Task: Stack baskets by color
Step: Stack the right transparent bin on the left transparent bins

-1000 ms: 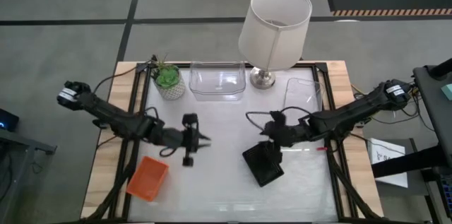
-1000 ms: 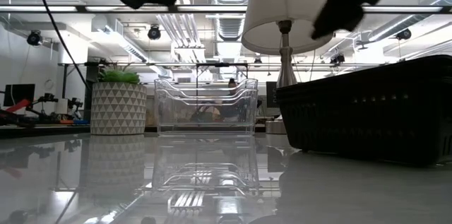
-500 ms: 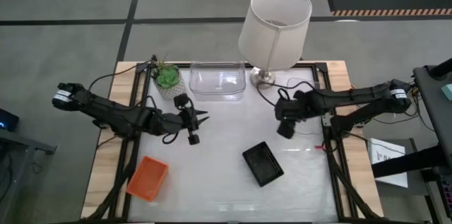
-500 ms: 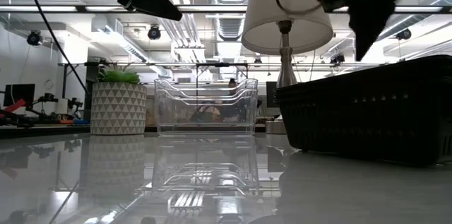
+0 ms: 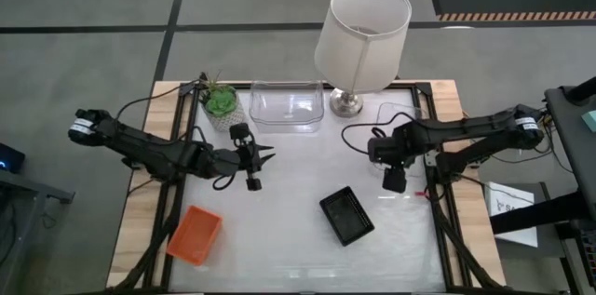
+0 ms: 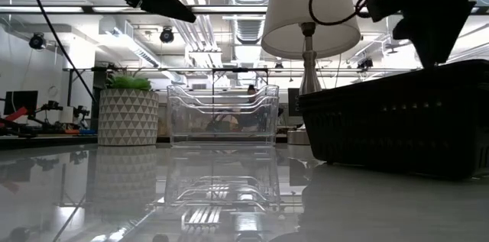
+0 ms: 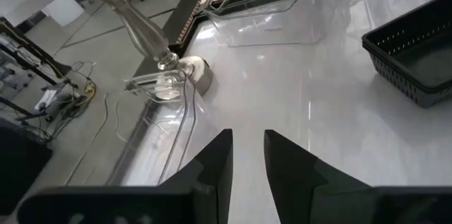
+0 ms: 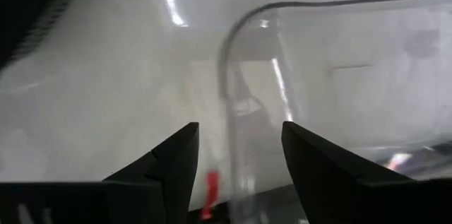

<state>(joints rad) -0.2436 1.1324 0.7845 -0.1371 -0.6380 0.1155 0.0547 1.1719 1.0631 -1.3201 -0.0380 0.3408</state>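
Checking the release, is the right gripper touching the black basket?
Apart. The high view shows the right gripper up and right of the black basket, white tabletop between them.

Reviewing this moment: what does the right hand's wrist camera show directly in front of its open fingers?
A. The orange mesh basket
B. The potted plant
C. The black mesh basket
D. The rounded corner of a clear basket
D. In the right wrist view the right hand has its fingers spread, empty, with the rounded rim of a clear basket just ahead; the high view places it beside the lamp.
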